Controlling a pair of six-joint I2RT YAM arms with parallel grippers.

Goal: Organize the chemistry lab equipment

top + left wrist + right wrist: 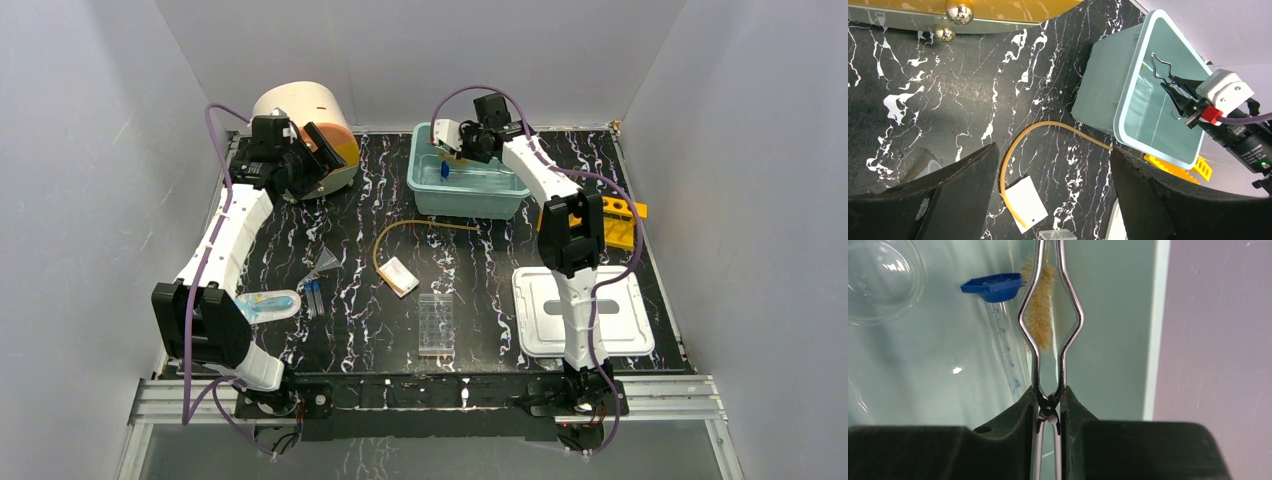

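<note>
My right gripper (1049, 395) is shut on the metal tongs (1050, 325) at their pivot and holds them inside the teal bin (500, 205). Below the tongs in the bin lie a blue-footed cylinder (993, 287), a tan brush (1040, 322) and a clear little beaker (883, 280). My left gripper (318, 150) is open beside the drum with nothing in it. On the table lie a tan rubber tube, a white packet, a clear funnel (325, 262), thin tubes (313, 295) and a clear well plate (436, 323). The left wrist view shows the white packet and the tongs (1163, 70).
The cream-and-orange drum (305, 120) stands at the back left. A yellow rack (622, 220) lies right of the bin, partly behind the right arm. A white lid (620, 315) lies at the front right. A bluish packet (268, 305) rests by the left arm.
</note>
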